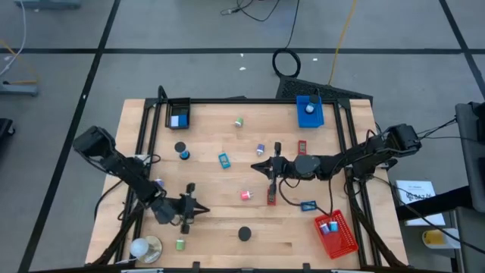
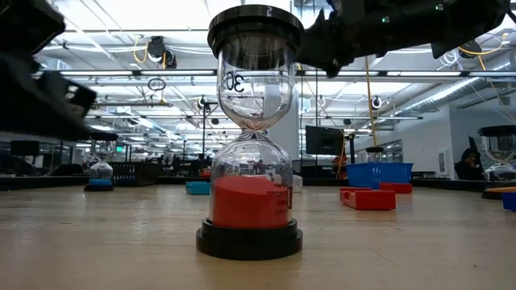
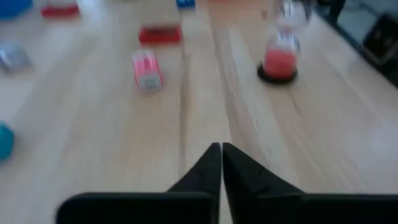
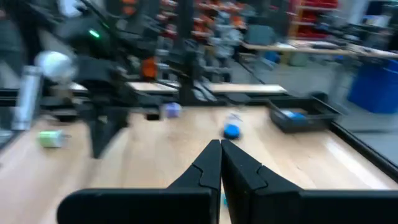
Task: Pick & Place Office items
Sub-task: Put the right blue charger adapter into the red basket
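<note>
Small office items lie scattered on the wooden table: a pink block, a red block, a blue block, a blue hourglass and green pieces. An hourglass with red sand stands upright on its black base near the near edge. My left gripper is shut and empty above the table, pointing at the pink block. My right gripper is shut and empty over the table's middle, pointing left toward the blue hourglass.
A black tray and a blue tray sit at the far edge, and a red tray holding items sits at the near right. A round white and tan object lies at the near left corner. Bare wood lies between the grippers.
</note>
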Controlling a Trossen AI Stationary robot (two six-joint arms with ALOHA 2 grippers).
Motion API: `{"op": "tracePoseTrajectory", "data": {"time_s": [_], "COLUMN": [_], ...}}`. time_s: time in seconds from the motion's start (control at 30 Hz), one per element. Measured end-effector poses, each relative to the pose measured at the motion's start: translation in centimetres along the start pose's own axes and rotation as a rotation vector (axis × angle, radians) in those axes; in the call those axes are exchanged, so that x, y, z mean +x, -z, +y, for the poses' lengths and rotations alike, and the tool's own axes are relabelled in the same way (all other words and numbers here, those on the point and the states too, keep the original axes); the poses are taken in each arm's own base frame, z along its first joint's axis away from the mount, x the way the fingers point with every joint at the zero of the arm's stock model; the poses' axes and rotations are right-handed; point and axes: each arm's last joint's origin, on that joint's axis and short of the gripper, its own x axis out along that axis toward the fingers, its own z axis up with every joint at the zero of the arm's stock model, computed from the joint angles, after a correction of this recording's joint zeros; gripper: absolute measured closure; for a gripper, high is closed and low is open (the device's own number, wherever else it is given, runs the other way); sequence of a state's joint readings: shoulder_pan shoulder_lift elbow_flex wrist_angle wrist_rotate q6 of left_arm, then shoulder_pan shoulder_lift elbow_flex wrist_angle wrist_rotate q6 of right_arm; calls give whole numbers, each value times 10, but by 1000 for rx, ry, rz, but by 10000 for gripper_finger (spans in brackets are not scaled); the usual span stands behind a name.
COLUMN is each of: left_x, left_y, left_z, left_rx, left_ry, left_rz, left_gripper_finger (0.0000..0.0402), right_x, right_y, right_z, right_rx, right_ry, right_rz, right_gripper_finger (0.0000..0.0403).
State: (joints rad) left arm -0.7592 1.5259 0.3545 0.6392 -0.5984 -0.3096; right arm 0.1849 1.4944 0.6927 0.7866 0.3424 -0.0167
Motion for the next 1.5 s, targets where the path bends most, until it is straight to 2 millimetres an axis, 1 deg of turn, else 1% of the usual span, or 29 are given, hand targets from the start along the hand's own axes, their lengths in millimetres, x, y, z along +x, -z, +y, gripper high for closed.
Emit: {"op": "tracePoseTrajectory", "data": {"time_s": [0.1, 0.17, 0.27, 0.33, 0.47, 0.57, 0.63, 0.77, 0.9, 0.97, 1.0, 1.1, 1.13, 1.2, 1.3, 1.4, 1.5], "left_x": [7, 12, 21, 27, 36, 41, 44, 47, 47, 47, 47, 47, 48, 48, 48, 48, 48], "left_y": [-6, -8, -8, -8, -4, 2, 6, 11, 12, 12, 13, 13, 13, 13, 13, 13, 13], "left_z": [10, 19, 32, 40, 51, 57, 59, 62, 63, 63, 63, 63, 63, 64, 65, 65, 65], "left_rx": [24, 43, 59, 59, 45, 6, -20, -34, -41, -40, -39, -33, -29, -25, -28, -27, -26], "left_ry": [7, 33, 65, 56, 9, -36, -53, -68, -72, -72, -72, -74, -81, -92, -96, -96, -97], "left_rz": [-94, -138, -176, -189, -180, -152, -134, -107, -100, -99, -97, -95, -92, -92, -93, -90, -88], "left_gripper_finger": [390, 387, 394, 398, 383, 378, 379, 392, 397, 391, 386, 378, 377, 377, 376, 376, 376], "right_x": [-3, -4, -11, -11, -15, -20, -22, -21, -8, 0, 6, 15, 19, 24, 28, 34, 42], "right_y": [-2, -12, -25, -34, -41, -34, -28, -10, 12, 15, 14, 17, 13, 6, 4, 13, 21], "right_z": [-2, -3, -3, -2, 1, 1, -1, -21, -44, -56, -62, -78, -84, -96, -112, -116, -110], "right_rx": [-32, -34, -5, 41, 116, 180, 220, 306, 387, 393, 391, 318, 301, 255, 138, 10, -164], "right_ry": [119, 179, 227, 240, 268, 299, 349, 495, 571, 573, 546, 444, 421, 405, 417, 382, 285], "right_rz": [80, 151, 299, 351, 465, 570, 592, 568, 498, 477, 467, 556, 570, 608, 744, 899, 1024], "right_gripper_finger": [403, 403, 403, 403, 403, 401, 393, 359, 309, 281, 267, 230, 219, 201, 184, 176, 170]}}
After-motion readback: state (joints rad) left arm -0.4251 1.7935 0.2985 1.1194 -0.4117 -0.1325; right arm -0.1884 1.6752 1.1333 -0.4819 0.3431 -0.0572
